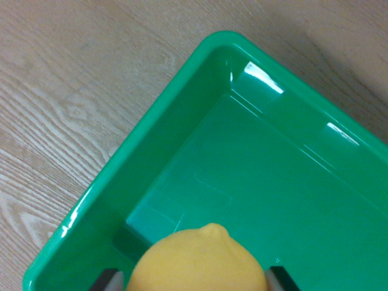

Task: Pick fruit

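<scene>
At the bottom centre of the frame we see a yellow lemon (200, 260), its small pointed nub facing up toward the middle of the picture. It fills the space between the two dark fingers of the gripper (197, 280), of which only the tips show: one finger (108, 280) at the lower left of the lemon and the other at its lower right, each right against the fruit's side. From this we read the gripper as closed on the lemon, holding it from both sides.

Beyond the lemon lies a green plastic bin (145, 151), turned at an angle so that one rounded corner points to the upper middle of the frame. Its near wall runs from that corner down to the lower left, and its far wall runs off toward the right edge. The smooth inner floor of the bin takes up most of the centre and right of the picture, with bright glints of light on the inner wall near the upper right. The lemon sits in front of this floor; whether it touches the floor we cannot tell.

The bin rests on a pale wood-grain counter (73, 91), which fills the upper left and shows again at the upper right corner.
</scene>
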Controlling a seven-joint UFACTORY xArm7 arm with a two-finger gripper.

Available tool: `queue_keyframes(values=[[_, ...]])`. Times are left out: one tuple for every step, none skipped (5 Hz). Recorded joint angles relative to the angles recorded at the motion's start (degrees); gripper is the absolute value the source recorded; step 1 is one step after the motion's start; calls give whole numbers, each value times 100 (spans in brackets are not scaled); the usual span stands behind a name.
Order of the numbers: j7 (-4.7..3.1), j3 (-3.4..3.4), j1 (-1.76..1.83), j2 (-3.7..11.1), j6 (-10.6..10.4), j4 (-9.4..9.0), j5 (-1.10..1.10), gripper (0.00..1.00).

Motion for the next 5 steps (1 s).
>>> queue_keyframes(values=[[0,0,0,0,0,0,0,100],[-1,2,-2,-30,75,45,4,100],[-1,2,-2,-30,75,45,4,100],[-1,2,-3,-45,111,67,6,100],[-1,2,-3,-45,111,67,6,100]])
